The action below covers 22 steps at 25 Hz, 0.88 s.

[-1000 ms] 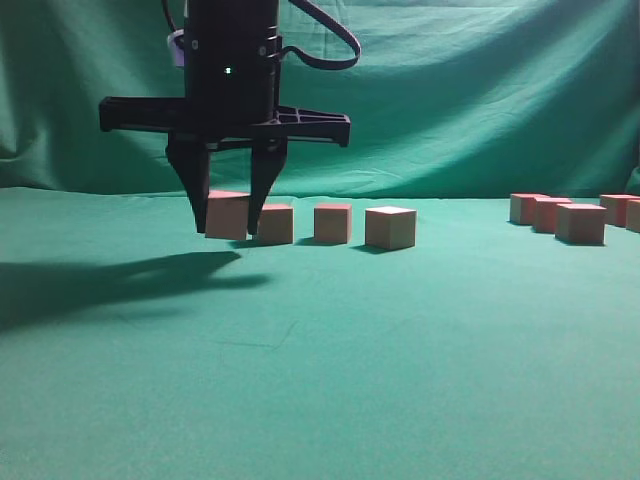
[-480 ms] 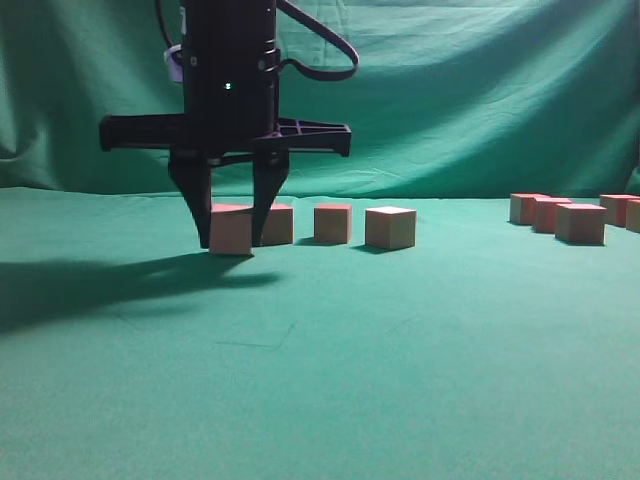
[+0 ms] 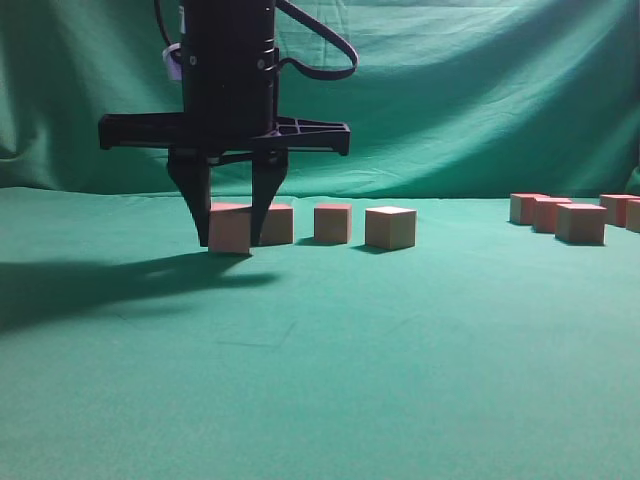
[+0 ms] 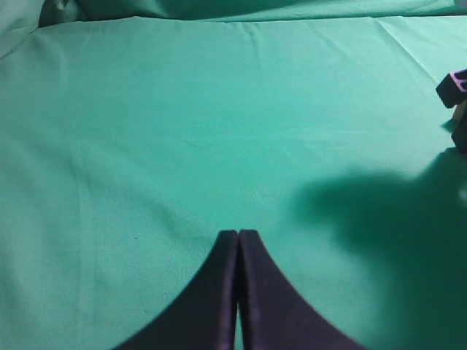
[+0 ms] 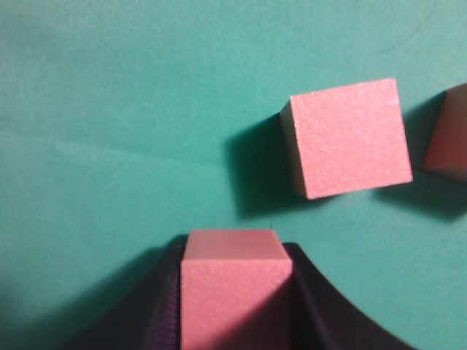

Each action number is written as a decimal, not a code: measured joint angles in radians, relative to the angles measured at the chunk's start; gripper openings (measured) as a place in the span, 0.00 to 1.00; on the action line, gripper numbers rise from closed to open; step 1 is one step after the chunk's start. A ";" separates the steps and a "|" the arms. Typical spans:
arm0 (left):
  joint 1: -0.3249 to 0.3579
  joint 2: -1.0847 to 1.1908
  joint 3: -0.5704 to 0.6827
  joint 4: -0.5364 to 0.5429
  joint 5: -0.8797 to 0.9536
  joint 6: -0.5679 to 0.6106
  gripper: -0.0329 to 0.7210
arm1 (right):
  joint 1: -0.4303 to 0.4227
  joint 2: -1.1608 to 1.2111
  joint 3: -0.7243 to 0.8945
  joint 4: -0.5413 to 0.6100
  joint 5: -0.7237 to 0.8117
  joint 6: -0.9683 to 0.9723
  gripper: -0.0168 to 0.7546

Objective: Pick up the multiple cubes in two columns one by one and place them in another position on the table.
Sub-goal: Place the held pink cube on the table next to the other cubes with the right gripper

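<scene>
My right gripper hangs straight down at the left of the exterior view, shut on one cube with tan sides and a pink top. That cube's underside is at cloth level on the table; whether it touches I cannot tell. In the right wrist view the held cube fills the gap between the dark fingers of the right gripper. Three more cubes stand in a row just right of it. My left gripper is shut with nothing in it over bare cloth.
Several other cubes are grouped at the far right of the table. A free cube lies just ahead of the held one. The wrinkled green backdrop rises behind. A broad arm shadow falls on the cloth at left.
The right gripper has come down with the cube in it, from a little above the cloth to cloth level, and slightly forward of the row. It has barely moved in the last half second.
</scene>
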State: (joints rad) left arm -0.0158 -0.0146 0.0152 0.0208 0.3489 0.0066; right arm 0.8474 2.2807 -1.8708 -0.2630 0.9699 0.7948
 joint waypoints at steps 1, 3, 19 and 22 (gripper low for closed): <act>0.000 0.000 0.000 0.000 0.000 0.000 0.04 | 0.000 0.000 0.000 0.000 0.000 0.000 0.37; 0.000 0.000 0.000 0.000 0.000 0.000 0.04 | 0.000 0.000 0.000 0.000 0.000 0.000 0.37; 0.000 0.000 0.000 0.000 0.000 0.000 0.04 | 0.012 0.000 -0.012 0.016 0.020 -0.038 0.79; 0.000 0.000 0.000 0.000 0.000 0.000 0.04 | 0.018 0.008 -0.084 0.019 0.105 -0.083 0.79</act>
State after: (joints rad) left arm -0.0158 -0.0146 0.0152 0.0208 0.3489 0.0066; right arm 0.8659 2.2887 -1.9549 -0.2443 1.0748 0.7122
